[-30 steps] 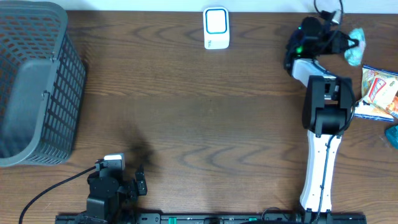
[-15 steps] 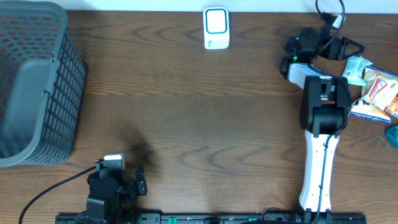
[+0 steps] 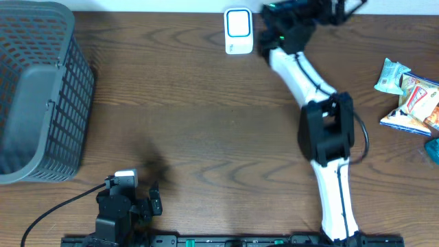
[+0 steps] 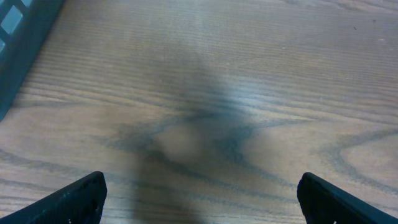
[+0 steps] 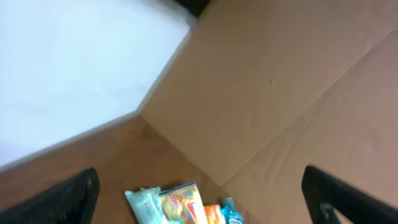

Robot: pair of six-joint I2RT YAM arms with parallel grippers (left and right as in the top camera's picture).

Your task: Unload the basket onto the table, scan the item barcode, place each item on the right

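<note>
The items lie in a pile at the table's right edge: a pale green packet [image 3: 389, 74], a yellow-orange snack bag [image 3: 420, 93] and a blue one [image 3: 433, 148]. The right wrist view shows the same packets [image 5: 169, 204] far below, between its fingers. My right gripper [image 3: 343, 8] [image 5: 200, 190] is open and holds nothing. It is raised at the table's back edge, right of the white scanner [image 3: 239, 31]. My left gripper [image 3: 155, 200] [image 4: 200, 193] is open over bare wood at the front left.
A large grey mesh basket [image 3: 41, 89] fills the left side, and its corner [image 4: 18, 37] shows in the left wrist view. The right arm [image 3: 328, 130] stretches diagonally from the front edge toward the back centre. A black cable [image 3: 55, 209] trails from the left arm.
The right gripper opened and released the pale green packet, which now lies with the pile. The arm then swung left and back, toward the scanner. The left arm has not moved.
</note>
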